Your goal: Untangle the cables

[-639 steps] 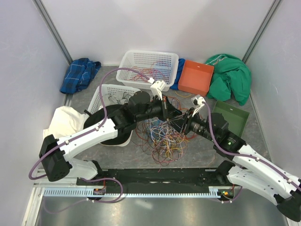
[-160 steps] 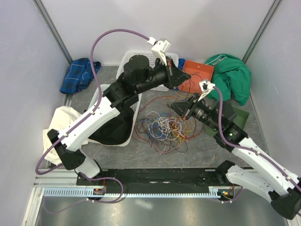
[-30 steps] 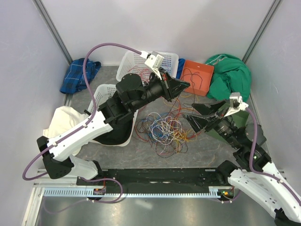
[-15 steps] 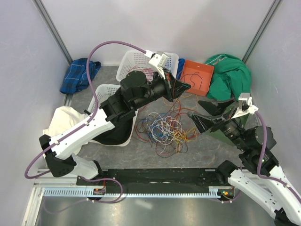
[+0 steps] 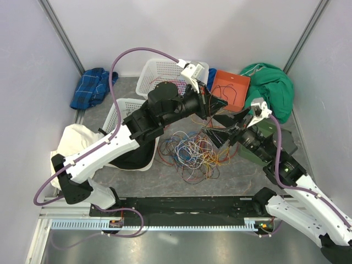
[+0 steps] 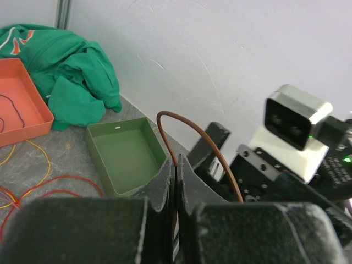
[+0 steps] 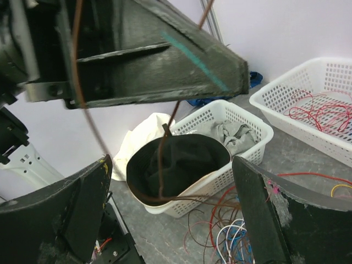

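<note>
A grey mottled bench (image 5: 236, 173), walled in pale lilac, carries the loose tangle of thin multicoloured cables (image 5: 190, 153) at its middle. The left wrist view shows the left claw (image 6: 175, 165) pinched shut on a thin brown cable (image 6: 193, 130) arching upward. The right claw (image 7: 170, 165) gapes wide, that strand hanging between its fingers; it has swung in from beside the green plastic tray (image 6: 124, 159) since half a second ago.
</note>
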`<state>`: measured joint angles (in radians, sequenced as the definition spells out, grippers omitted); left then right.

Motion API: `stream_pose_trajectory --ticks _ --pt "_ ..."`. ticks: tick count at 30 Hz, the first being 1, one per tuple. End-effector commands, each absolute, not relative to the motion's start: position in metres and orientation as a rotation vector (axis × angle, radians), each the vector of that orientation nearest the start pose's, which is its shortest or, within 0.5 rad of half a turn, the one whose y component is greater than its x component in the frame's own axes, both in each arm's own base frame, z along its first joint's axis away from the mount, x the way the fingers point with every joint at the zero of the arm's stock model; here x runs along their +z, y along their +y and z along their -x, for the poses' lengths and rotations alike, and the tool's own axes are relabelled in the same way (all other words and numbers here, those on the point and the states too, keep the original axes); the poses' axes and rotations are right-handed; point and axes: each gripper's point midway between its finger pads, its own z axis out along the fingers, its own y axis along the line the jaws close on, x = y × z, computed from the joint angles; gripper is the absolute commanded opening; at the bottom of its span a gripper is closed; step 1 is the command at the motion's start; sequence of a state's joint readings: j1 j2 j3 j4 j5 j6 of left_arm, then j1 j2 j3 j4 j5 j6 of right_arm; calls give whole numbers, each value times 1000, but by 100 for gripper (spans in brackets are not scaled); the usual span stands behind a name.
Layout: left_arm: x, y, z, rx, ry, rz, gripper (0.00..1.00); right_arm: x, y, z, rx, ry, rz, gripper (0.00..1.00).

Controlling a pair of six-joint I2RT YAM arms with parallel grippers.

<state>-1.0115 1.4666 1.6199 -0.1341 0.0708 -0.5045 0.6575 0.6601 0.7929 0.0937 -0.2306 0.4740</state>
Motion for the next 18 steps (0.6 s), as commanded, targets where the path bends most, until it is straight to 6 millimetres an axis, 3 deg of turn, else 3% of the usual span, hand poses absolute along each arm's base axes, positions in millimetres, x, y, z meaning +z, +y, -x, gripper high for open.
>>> stream_pose_trajectory --ticks 1,4,11,16,18 --pt "463 -423 -211 -1310 1582 -493 2 397 230 -200 1118 1335 333 98" --pt "460 -425 -210 -1318 1593 -496 2 393 236 -210 1127 1335 305 93" --pt "453 -420 -212 -1302 1590 -474 2 393 236 -211 1197 1246 238 32" --pt "446 -415 -214 -1286 1580 -455 2 395 221 -206 1188 1202 180 8" --pt "446 -408 -218 -1250 1574 -421 19 399 212 -204 1154 1197 161 0"
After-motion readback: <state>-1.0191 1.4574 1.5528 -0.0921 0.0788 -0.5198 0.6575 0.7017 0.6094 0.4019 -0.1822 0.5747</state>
